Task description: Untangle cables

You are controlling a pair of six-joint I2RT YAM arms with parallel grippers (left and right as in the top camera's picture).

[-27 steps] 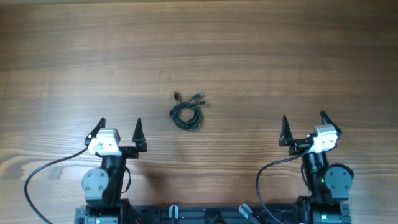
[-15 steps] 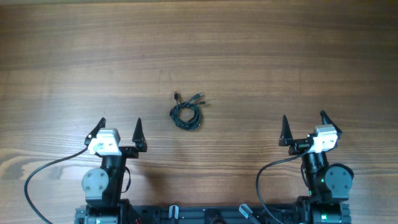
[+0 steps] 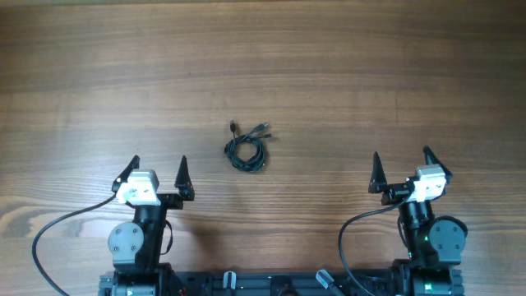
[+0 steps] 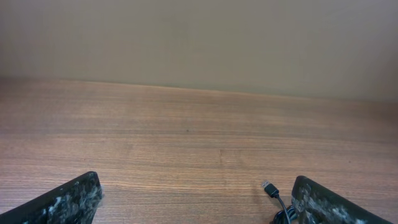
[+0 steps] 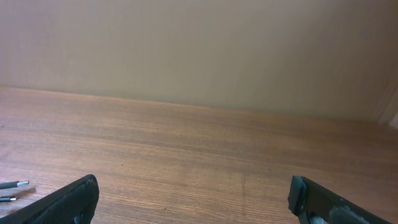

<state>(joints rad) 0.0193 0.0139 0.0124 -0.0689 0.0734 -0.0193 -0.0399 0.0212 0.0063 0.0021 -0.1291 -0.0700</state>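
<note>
Overhead view: cables lie coiled in a small dark bundle mid-desk, plug ends at its 12 o'clock. Left gripper at 9 o'clock, right gripper at 3 o'clock, both well apart, released, grasping nothing

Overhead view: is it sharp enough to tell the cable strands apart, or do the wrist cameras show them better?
Overhead: even light, no glare, but the cables are a small dark clump, strands not separable. Left wrist: soft, washed-out picture; only one plug end shows at the bottom edge. Right wrist: similarly hazy; just two plug tips at the left edge, the bundle out of frame.
</note>
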